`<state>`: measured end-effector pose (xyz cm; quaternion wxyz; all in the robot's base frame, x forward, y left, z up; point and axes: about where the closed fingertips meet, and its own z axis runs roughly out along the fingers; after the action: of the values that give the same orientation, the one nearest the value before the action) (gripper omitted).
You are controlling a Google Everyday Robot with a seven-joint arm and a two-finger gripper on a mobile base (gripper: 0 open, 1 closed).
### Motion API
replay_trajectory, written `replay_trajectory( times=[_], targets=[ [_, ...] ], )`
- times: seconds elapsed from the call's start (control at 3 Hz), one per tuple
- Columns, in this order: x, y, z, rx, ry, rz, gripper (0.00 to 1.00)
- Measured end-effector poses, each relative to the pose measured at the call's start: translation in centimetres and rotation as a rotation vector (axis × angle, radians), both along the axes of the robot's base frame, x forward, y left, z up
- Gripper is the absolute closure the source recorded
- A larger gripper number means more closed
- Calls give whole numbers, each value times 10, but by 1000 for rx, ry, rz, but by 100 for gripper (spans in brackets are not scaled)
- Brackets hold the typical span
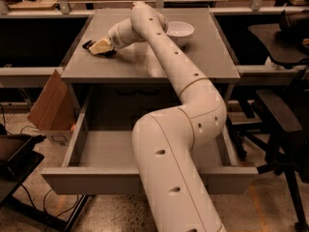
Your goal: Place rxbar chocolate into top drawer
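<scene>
The rxbar chocolate (89,45) is a dark flat bar lying on the grey table top (145,64) near its left edge; only its left end shows. My gripper (101,47) is down on the bar at the table's left side and covers most of it. My arm reaches from the foreground across the table to it. The top drawer (96,180) is pulled out wide below the table, and its grey floor (106,149) shows to the left of my arm.
A white bowl (179,30) stands at the back middle of the table. A cardboard box (48,105) leans at the left of the drawer. A black chair (285,120) stands to the right. A dark object (17,158) sits low at the left.
</scene>
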<state>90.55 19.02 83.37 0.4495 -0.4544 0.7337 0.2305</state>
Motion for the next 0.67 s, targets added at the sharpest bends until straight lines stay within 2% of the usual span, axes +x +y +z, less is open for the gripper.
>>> replay_trajectory(
  times=[0.67],
  targets=[
    [0,0,0,0,0,0,100]
  ],
)
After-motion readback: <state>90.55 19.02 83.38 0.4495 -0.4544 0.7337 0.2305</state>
